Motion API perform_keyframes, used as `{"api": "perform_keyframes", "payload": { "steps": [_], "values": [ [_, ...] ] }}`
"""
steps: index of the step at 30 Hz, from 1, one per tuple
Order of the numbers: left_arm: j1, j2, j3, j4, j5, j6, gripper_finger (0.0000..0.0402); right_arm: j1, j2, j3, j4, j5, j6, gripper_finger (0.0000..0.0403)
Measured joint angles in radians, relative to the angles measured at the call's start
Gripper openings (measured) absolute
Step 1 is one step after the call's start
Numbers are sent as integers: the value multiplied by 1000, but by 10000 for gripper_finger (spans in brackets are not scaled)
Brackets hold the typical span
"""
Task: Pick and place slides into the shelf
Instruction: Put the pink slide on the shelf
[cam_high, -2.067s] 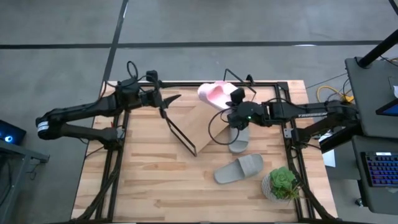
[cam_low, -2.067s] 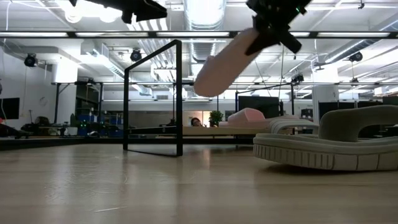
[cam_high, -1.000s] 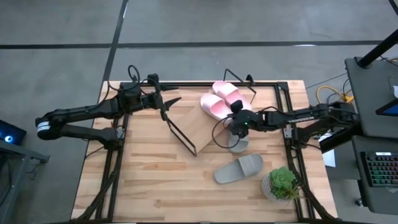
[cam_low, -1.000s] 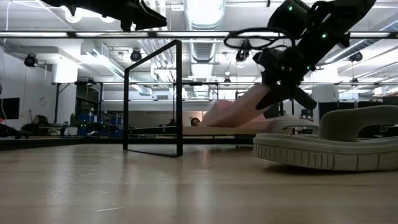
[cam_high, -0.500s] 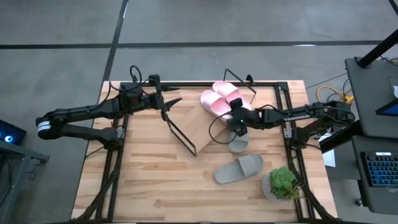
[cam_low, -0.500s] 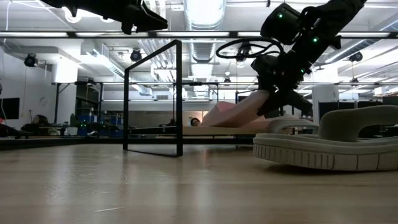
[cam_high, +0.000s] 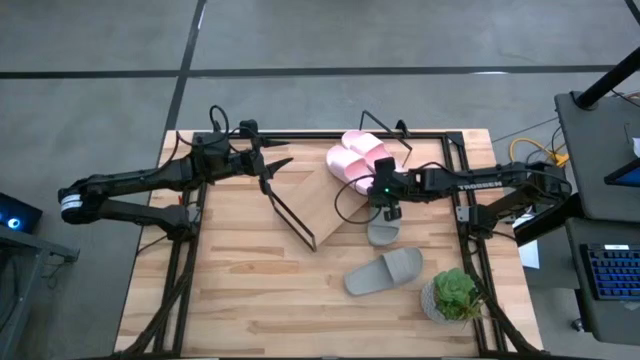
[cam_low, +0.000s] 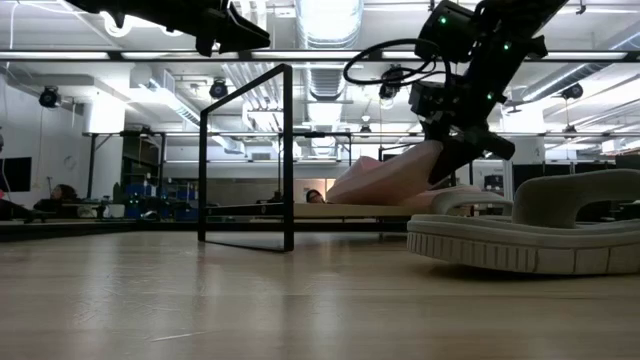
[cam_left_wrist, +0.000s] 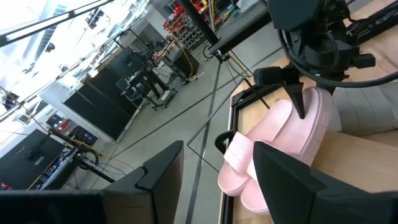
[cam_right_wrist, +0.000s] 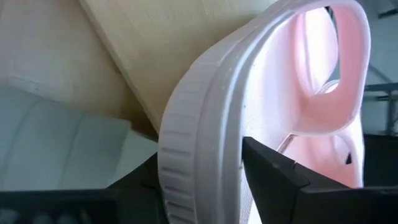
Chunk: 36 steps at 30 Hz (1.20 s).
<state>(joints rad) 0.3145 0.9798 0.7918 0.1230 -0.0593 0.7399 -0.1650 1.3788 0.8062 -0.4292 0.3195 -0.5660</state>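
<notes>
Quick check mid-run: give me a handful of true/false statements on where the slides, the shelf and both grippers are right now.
1. Both pink slides are at the upper end of the shelf. True.
2. The right gripper is shut on a grey slide. False: it is opening around the heel of a pink slide.
3. Two grey slides lie on the tabletop, off the shelf. True: one near the plant, another partly under the right arm.
4. The left gripper holds a slide. False: it hangs empty, open, beside the shelf.
5. All four slides are shelved. False: only the pink pair is there.
</notes>
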Motion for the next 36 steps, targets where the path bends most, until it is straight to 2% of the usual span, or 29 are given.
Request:
{"api": "perform_keyframes", "payload": {
  "steps": [7,14,19,26,31,36],
  "values": [
    [0,2,0,-2,0,-1,179,0,6,85,-156,-87,97,178],
    [0,2,0,-2,0,-1,179,1,29,147,-249,-106,98,208],
    [0,2,0,-3,0,-1,179,1,49,197,-322,-183,154,212],
    [0,2,0,-4,0,-1,179,0,89,221,-353,-218,229,213],
    [0,2,-6,-3,0,-1,179,2,123,222,-340,-201,202,216],
    [0,2,-12,-6,0,-1,179,2,130,236,-332,-82,163,247]
  ]
}}
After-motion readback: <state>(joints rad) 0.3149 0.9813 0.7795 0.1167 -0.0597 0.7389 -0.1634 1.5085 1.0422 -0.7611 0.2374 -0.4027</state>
